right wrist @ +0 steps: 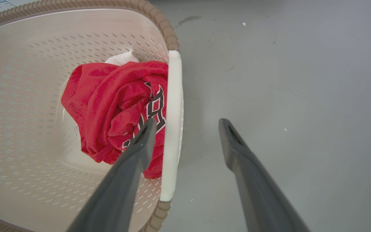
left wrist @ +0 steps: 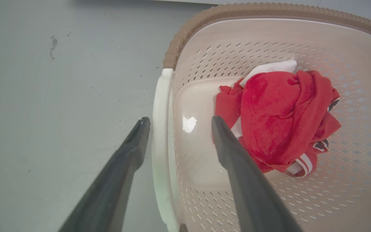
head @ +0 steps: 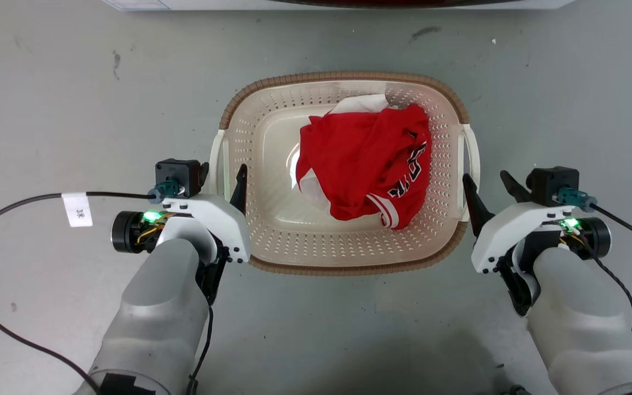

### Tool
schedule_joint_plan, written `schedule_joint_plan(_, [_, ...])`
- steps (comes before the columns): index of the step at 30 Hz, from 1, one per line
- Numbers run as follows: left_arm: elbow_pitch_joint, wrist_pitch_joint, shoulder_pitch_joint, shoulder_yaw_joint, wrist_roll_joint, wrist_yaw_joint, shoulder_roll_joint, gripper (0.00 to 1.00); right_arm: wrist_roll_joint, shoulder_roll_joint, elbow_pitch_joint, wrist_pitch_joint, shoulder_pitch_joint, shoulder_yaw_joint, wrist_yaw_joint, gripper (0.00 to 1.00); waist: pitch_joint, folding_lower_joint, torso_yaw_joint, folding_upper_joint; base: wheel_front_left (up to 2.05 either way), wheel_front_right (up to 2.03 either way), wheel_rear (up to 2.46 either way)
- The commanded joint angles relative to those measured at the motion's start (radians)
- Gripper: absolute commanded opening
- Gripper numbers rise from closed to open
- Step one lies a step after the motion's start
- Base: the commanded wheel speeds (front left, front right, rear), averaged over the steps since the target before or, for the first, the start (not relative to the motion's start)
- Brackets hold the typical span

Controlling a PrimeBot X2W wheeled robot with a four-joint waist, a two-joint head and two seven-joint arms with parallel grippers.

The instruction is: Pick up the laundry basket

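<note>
The head camera looks almost straight down from above at the whole laundry basket (head: 343,77), from its near side. Each wrist camera sits close, facing the far side: the left over the left handle (left wrist: 161,129), the right over the right handle (right wrist: 172,112). All three share the basket's inside and red garment (head: 365,159).

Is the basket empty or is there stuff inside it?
Not empty. The cream plastic laundry basket with a brown rim holds a crumpled red shirt with white trim, bunched toward its right side.
</note>
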State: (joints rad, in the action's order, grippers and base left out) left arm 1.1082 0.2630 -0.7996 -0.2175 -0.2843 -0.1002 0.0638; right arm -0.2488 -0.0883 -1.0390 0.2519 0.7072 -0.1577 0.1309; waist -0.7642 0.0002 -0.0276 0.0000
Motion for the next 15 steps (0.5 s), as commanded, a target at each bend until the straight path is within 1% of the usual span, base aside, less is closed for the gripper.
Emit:
schedule_joint_plan(1, [0.030, 0.003, -0.029, -0.002, -0.004, -0.005, 0.002, 1.00, -0.017, 0.006, -0.031, 0.002, 0.035, -0.019, 0.000, 1.00, -0.017, -0.0002, -0.001, 0.0000, 0.00, 0.00, 0.00])
schedule_joint_plan(8, [0.118, -0.009, -0.109, -0.012, -0.018, -0.017, 0.012, 1.00, -0.068, 0.011, -0.120, -0.024, 0.119, -0.090, 0.000, 1.00, -0.063, -0.0002, -0.008, 0.0000, 0.00, 0.00, 0.00])
schedule_joint_plan(15, [0.153, -0.063, -0.176, -0.019, -0.039, -0.026, 0.026, 1.00, -0.115, 0.010, -0.174, -0.091, 0.195, -0.153, 0.000, 1.00, -0.101, -0.0002, -0.013, 0.0000, 0.00, 0.00, 0.00])
